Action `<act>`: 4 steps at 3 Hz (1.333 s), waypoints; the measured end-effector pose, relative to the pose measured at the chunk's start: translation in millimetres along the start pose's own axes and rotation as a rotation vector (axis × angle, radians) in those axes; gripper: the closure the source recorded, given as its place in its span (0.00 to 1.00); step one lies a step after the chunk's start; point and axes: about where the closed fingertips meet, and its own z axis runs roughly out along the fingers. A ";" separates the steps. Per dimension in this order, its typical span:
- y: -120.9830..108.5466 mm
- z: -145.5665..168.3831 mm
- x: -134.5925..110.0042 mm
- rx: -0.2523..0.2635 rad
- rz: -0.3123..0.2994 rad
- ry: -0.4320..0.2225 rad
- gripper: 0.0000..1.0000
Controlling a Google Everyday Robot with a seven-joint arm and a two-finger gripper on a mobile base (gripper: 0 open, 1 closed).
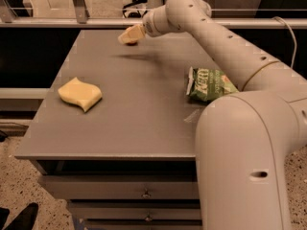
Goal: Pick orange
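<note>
My gripper (128, 35) is at the far edge of the grey table (144, 109), left of centre, reaching in from the right on the long white arm (225, 47). It sits right over the spot where the orange lies. Only a small orange-brown sliver of the orange (133, 42) shows under the gripper's tip; the rest is hidden. I cannot tell whether the gripper touches it.
A pale yellow wavy sponge (80, 94) lies at the table's left side. A green chip bag (211, 84) lies at the right, next to the arm. The robot's white body (244, 166) fills the lower right. A rail and dark gap run behind the table.
</note>
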 end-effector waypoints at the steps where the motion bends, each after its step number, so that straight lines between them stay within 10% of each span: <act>1: 4.1 21.0 2.2 -0.031 0.021 -0.002 0.00; 2: 8.7 45.2 7.3 -0.063 0.040 0.006 0.02; 4: 6.4 55.8 11.0 -0.076 0.057 -0.001 0.48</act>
